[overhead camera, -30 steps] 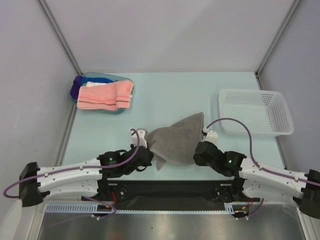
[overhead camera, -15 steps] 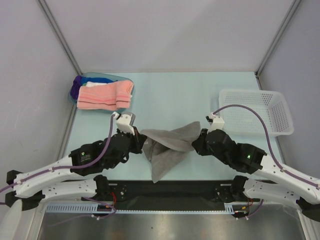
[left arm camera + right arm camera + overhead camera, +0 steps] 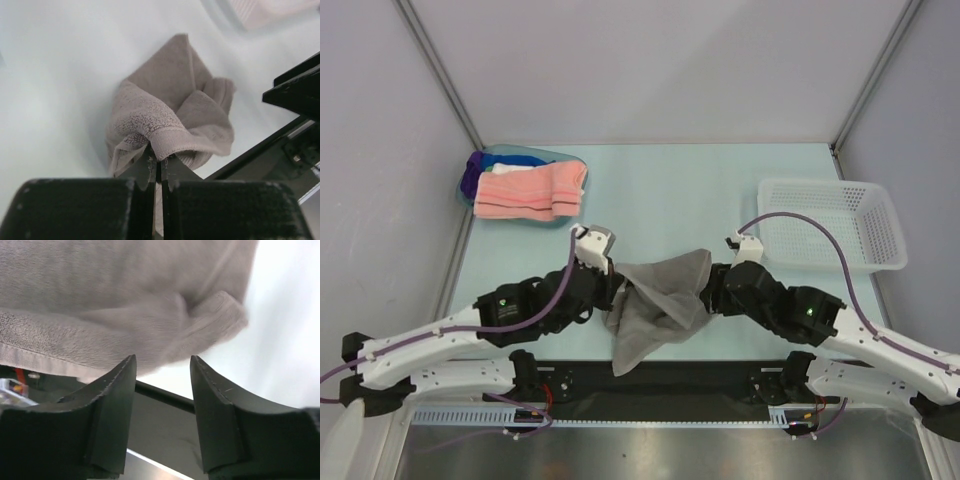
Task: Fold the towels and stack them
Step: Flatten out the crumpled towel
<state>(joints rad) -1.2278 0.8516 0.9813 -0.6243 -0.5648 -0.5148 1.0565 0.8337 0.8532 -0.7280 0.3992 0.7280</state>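
Jaws: the left gripper (image 3: 157, 162) is clamped on the grey towel's (image 3: 660, 290) hem. The right gripper (image 3: 162, 362) has just sprung apart and dropped its corner. The towel now sags crumpled between the arms, near the table's (image 3: 670, 190) near edge. It will likely need regripping and spreading before any fold. The pink towel (image 3: 525, 192) sits folded far left.
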